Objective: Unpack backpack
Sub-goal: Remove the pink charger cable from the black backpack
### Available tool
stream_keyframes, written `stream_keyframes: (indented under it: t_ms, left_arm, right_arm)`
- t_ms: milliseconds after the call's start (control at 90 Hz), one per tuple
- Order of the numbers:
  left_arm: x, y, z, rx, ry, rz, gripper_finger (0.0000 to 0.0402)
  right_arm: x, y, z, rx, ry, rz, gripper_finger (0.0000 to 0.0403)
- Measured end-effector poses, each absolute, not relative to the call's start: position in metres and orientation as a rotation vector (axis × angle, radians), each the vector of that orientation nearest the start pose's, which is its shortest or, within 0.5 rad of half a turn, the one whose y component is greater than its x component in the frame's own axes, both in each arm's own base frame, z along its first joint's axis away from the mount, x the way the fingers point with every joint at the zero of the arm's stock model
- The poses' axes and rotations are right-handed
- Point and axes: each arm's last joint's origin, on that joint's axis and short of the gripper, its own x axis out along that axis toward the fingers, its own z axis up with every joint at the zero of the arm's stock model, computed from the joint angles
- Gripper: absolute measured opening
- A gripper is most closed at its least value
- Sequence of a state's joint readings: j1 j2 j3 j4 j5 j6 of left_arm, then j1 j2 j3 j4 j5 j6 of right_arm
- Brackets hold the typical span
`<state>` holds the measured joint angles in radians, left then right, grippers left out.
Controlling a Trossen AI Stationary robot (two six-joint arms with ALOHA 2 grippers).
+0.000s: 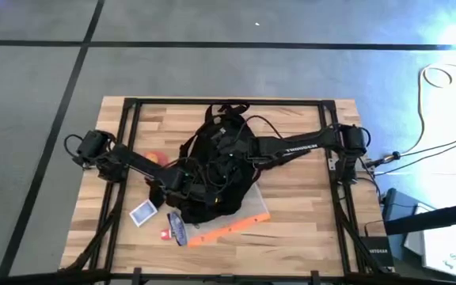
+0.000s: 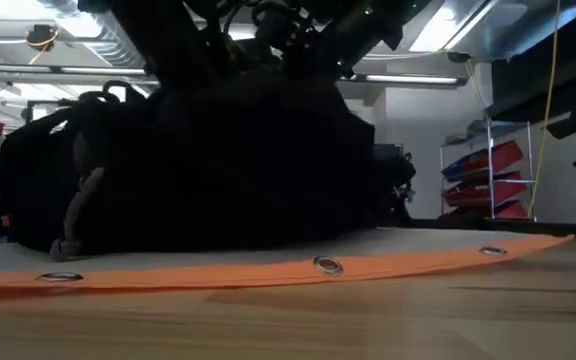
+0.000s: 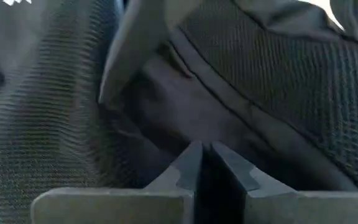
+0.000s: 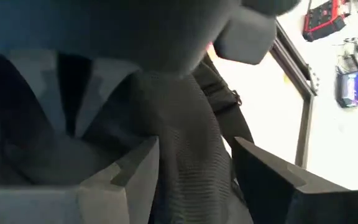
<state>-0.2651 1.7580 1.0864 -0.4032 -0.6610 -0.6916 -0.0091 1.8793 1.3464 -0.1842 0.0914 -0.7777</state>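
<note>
The black backpack [image 1: 216, 170] lies in the middle of the table and fills the low view [image 2: 218, 170]. Its near part rests on a flat sheet with an orange edge [image 1: 236, 224]. My left gripper [image 1: 182, 180] comes in from the table's left, shut at the backpack's left side [image 3: 205, 152]. My right gripper [image 1: 226, 154] reaches in from the right over the backpack's top. It is open, and a ridge of black fabric [image 4: 185, 137] runs between its fingers [image 4: 194, 162]. I cannot tell whether they touch it. My left gripper's closed fingertips [image 3: 194, 152] meet a seam of smooth black fabric [image 3: 185, 134] on the backpack's left side, next to a mesh panel. The fingers come in slanting steeply down from the table's left. They hide whether a fold is pinched between them. The backpack stays on the table.
On the near left of the table lie a small blue-and-white box [image 1: 142, 212], a small red thing [image 1: 165, 234] and a dark purple thing [image 1: 177, 228]. A red-orange round thing [image 1: 157, 158] sits by my left arm. A black frame [image 1: 129, 127] borders the table.
</note>
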Motion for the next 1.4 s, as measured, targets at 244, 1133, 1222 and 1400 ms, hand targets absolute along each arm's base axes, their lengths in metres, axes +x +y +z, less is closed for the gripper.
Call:
stream_keyframes:
  t_ms: [244,1133,1222,1400]
  left_arm:
    - [0.331,-0.07,0.177,-0.088,0.802,0.687,0.0017]
    - [0.322,-0.069,0.18,-0.059,0.805,0.757,0.0017]
    - [0.32,-0.068,0.186,-0.048,0.776,0.778,0.0017]
    - [0.317,-0.066,0.197,-0.013,0.741,0.794,0.0017]
  right_arm:
    - [0.396,-0.009,0.244,-0.794,0.756,0.174,0.0184]
    - [0.377,-0.029,0.173,-0.028,0.796,0.431,0.0188]
    - [0.382,-0.03,0.164,-0.002,0.788,0.434,0.0212]
    - [0.397,-0.038,0.16,-0.011,0.688,0.279,0.0246]
